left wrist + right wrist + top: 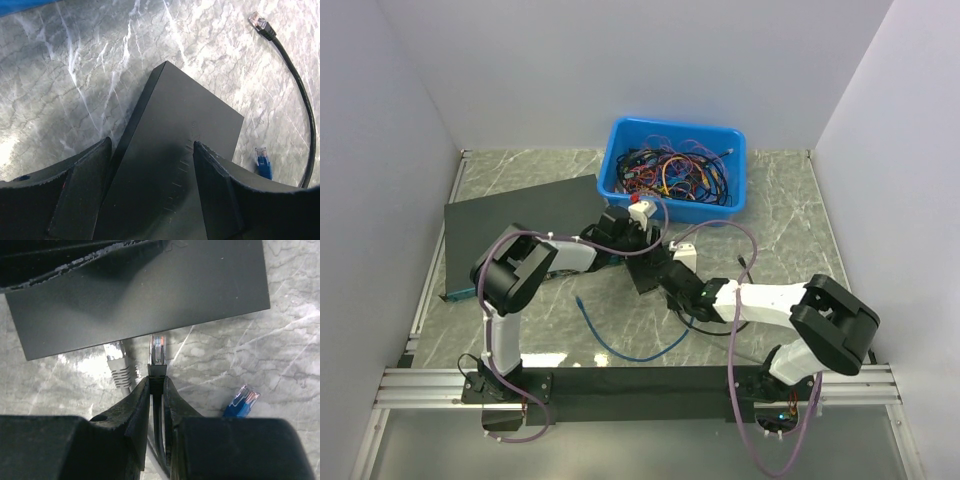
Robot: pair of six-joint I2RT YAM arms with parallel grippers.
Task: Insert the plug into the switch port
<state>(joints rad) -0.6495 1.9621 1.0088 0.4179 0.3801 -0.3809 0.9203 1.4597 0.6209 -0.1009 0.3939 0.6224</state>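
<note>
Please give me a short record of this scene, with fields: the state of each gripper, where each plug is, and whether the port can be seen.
left gripper: open, fingers over the box; contact unclear
right gripper: shut on the black plug
black plug: tip at the near edge of the box, not visibly inserted
grey plug: against the same edge, beside the black plug
blue plug: lying on the table beside the right gripper, not held
port: not visible in any view
</note>
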